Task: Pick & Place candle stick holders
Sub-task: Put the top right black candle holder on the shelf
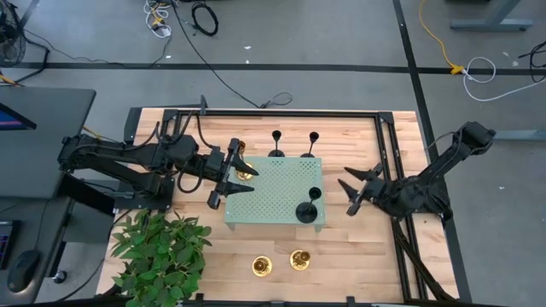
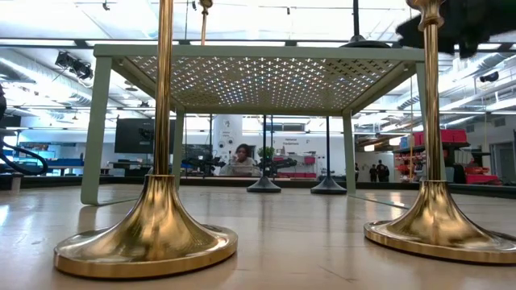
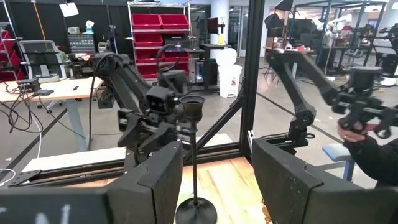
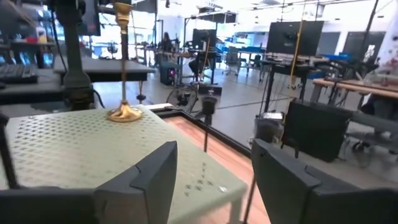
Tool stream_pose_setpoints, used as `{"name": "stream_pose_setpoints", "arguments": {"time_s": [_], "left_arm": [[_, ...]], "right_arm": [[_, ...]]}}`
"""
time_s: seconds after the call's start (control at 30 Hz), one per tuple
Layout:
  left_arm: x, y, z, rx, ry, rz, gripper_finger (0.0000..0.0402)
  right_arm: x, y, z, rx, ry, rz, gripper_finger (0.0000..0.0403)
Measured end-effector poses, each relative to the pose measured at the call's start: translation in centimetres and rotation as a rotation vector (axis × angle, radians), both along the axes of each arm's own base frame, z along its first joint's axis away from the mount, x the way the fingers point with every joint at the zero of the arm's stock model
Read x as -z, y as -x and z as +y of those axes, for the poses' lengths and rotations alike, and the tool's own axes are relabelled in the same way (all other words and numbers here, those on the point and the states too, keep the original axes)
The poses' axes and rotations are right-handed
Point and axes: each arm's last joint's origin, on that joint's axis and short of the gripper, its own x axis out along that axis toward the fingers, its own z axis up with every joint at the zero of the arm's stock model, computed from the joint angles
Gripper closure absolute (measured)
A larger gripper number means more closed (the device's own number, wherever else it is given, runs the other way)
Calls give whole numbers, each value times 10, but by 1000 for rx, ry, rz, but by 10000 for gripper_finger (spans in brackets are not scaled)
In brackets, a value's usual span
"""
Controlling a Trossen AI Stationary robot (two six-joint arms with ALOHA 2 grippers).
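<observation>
1. Six candle stick holders in high view. One black holder (image 1: 309, 207) stands on the pale green perforated tray (image 1: 271, 193), near its right front corner. One gold holder (image 1: 242, 166) sits at the tray's left back corner, by the left gripper.
2. Two black holders (image 1: 276, 145) (image 1: 313, 143) stand on the table just behind the tray. Two gold holders (image 1: 262, 267) (image 1: 299, 259) stand on the table in front of it, apart from the tray.
3. Left gripper (image 1: 229, 175) hovers at the tray's left edge, fingers spread wide, holding nothing. The gold holder is just beside its back finger.
4. Right gripper (image 1: 355, 189) hangs right of the tray, near the black holder on it, fingers wide, empty.
5. Step, as a judgement: between picks, partly done; four holders are off the tray. Direction of transfer cannot be told.
6. Next move likely calls for one gripper to line its open fingers around a thin stem, then close without tipping the holder. Narrow stem, heavy base: centre well.
</observation>
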Motion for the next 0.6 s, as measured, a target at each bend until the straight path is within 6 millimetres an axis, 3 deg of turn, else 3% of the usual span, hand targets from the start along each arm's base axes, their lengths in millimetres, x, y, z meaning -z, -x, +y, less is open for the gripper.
{"name": "stream_pose_setpoints", "arguments": {"time_s": [0.2,0.3,0.6], "left_arm": [[0,0,0,0,-2,-1,207],[0,0,0,0,-2,-1,207],[0,0,0,0,-3,-1,207]], "right_arm": [[20,20,-21,-104,-1,-75,202],[30,26,-31,-64,26,-72,202],[20,27,-45,2,55,-110,202]]}}
